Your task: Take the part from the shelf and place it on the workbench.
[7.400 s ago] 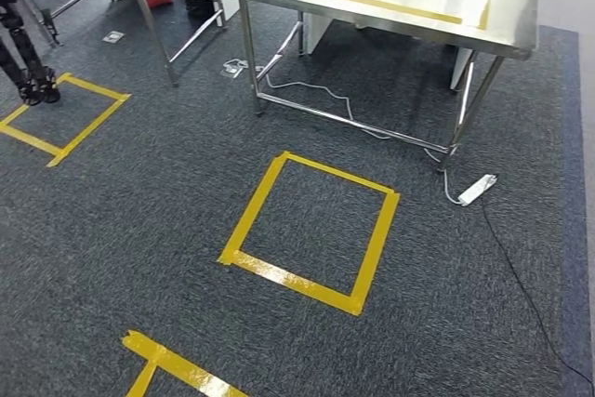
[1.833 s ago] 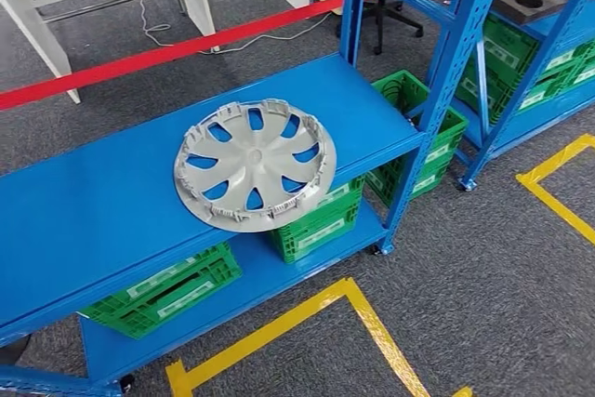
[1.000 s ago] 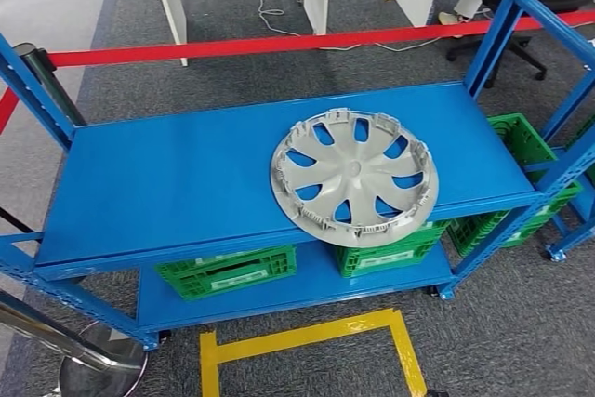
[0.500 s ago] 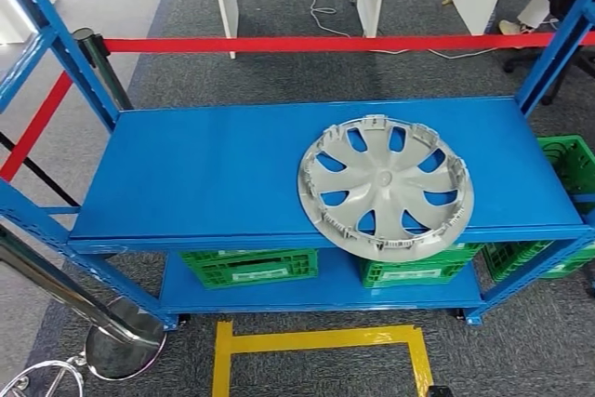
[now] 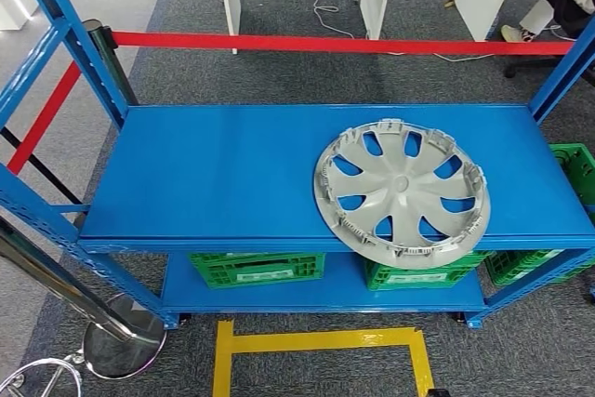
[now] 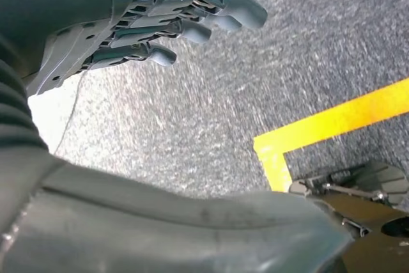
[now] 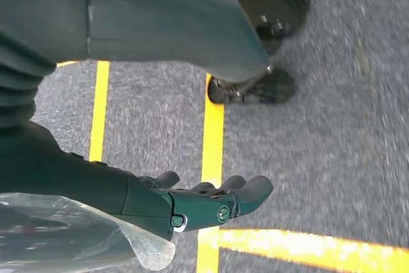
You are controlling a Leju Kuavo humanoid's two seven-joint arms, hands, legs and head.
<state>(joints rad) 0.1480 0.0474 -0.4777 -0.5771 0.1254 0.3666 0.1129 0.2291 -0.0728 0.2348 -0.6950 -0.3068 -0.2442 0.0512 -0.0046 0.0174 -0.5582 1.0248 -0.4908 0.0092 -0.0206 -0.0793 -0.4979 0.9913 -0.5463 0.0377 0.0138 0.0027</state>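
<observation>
- Toward the right end of the blue shelf (image 5: 210, 174), at its front edge, lies the part (image 5: 402, 192), a grey plastic wheel cover; its near rim hangs a little past the front edge, above the green crates (image 5: 256, 267) on the lower level.
- Handling, as a judgement: it looks light, thin-walled and fairly stiff, but wide and smooth-faced, so one hand may let it tip or slide; the small clips round the rim look breakable.
- Best hold, by my reading: the rim at two opposite sides, one hand each, or fingers hooked through a spoke opening; the overhanging front rim gives a way to get under it.
- Orientation: it lies flat, with the clip-lined, hollow side turned up. Being round, it has no long axis; its axis of symmetry stands upright from the shelf.
- Left hand (image 6: 159, 14): hanging low over the grey carpet, fingers stretched out loosely and slightly apart, nothing in them.
- Right hand (image 7: 202, 202): likewise low over the carpet above the yellow floor tape (image 7: 212, 145), fingers extended, holding nothing; a bit of clear plastic wrap sits at the wrist.
- Behind the shelf a red barrier belt (image 5: 337, 45) runs across; a yellow tape square (image 5: 319, 341) marks the floor in front.
</observation>
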